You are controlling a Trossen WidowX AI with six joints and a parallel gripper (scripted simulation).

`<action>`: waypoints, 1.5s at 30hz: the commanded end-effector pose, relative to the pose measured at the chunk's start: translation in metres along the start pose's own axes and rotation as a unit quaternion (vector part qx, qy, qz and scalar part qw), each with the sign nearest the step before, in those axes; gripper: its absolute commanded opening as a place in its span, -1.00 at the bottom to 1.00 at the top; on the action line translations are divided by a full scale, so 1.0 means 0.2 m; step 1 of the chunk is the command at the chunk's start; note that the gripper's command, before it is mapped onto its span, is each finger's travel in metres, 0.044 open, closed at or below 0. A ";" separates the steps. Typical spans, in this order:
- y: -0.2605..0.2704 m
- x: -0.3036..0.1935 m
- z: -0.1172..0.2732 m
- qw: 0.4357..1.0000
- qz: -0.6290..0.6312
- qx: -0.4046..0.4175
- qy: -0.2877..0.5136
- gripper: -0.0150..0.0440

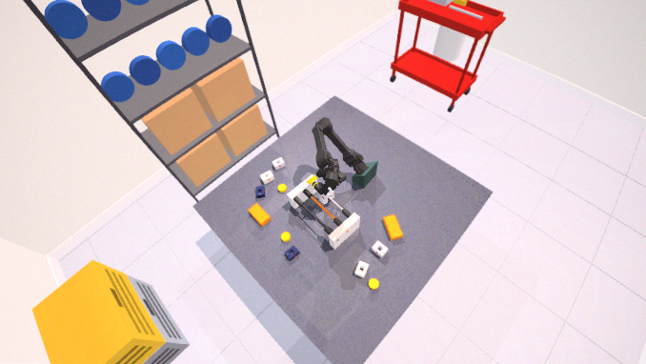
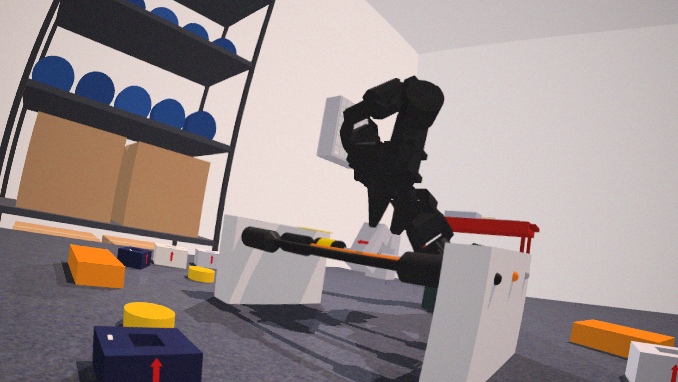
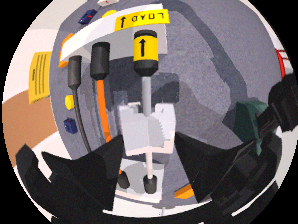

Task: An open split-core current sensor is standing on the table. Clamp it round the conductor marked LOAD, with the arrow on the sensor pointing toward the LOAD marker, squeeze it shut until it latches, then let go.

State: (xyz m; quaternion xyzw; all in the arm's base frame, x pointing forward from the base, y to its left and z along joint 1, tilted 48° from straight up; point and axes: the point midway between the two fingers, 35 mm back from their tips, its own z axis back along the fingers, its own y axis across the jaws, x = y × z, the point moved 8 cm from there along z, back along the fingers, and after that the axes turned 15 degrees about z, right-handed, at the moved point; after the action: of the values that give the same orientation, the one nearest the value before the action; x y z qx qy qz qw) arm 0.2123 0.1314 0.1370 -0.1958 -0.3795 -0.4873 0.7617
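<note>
The sensor (image 1: pixel 327 195) (image 2: pixel 372 243) (image 3: pixel 148 131) is gripped by the pincer (image 1: pixel 329 191) (image 2: pixel 386 229) (image 3: pixel 148 137), tilted, at the white cable (image 1: pixel 339 206) (image 3: pixel 146 95); its arrow points toward the LOAD-marked block (image 1: pixel 297 194) (image 2: pixel 272 265) (image 3: pixel 90 37). Whether the cable is enclosed cannot be told.

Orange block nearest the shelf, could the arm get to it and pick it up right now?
Probably not: the gripper is shut on the white sensor, and the conductors lie between it and that block.
</note>
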 end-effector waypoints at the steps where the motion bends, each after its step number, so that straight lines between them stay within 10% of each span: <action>1: -0.01 0.00 -0.04 1.000 0.002 0.001 -0.003 -0.49; 45: 0.00 0.00 -0.02 1.000 0.000 0.000 -0.001 -0.49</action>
State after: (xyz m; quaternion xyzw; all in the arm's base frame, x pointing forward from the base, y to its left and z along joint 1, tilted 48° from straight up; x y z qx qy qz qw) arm 0.2137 0.1274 0.1338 -0.1974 -0.3798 -0.4862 0.7619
